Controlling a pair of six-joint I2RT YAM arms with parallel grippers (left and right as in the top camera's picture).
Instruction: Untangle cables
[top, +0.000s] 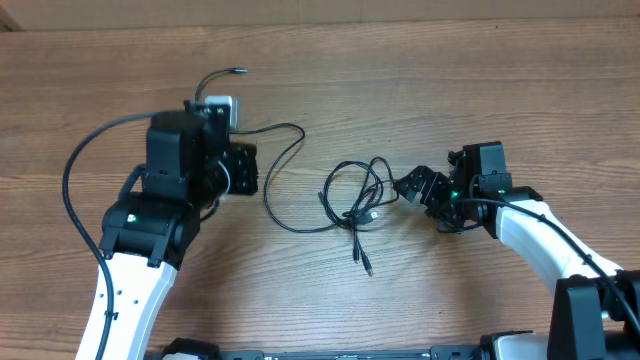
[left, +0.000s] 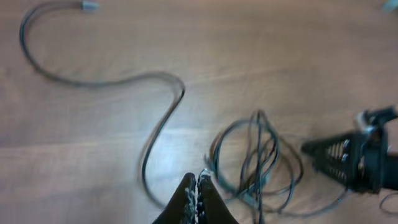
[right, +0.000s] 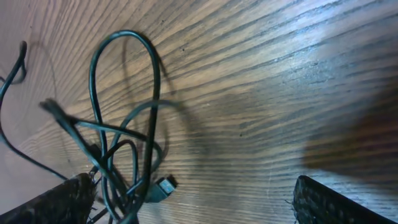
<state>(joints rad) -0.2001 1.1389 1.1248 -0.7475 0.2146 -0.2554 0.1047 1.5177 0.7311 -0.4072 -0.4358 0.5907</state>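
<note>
the brown wood-grain table (top: 520, 80) carries all items observed.

the left gripper (left: 196, 194) is clenched: in the left wrist view its two black fingers are pressed together at the tips, and nothing shows between them. it sits over the left half of the table.

a long thin black cord (top: 283, 160), lying as a separate strand, runs from a small grey-tipped plug end (top: 240, 71) near the far side, passes under the left arm, curves out to the right, bends back and sweeps toward the near side. in the left wrist view this strand passes just beside the closed fingertips. they do not touch it.

the knotted bundle of thin black cords (top: 355, 195) lies flat near the table's centre, between the two grippers and to the right of the long strand. several loops cross one another. two loose ends trail out toward the near edge. a small light-tipped plug (right: 163, 185) lies within the bundle.

the right gripper (top: 425, 197) is released, its black ribbed fingers (right: 68, 200) spread wide and grasping nothing. it is low over the table at the right side of the bundle. one finger is just beside the loops, and contact cannot be confirmed. the other finger stands well apart over bare wood.
</note>
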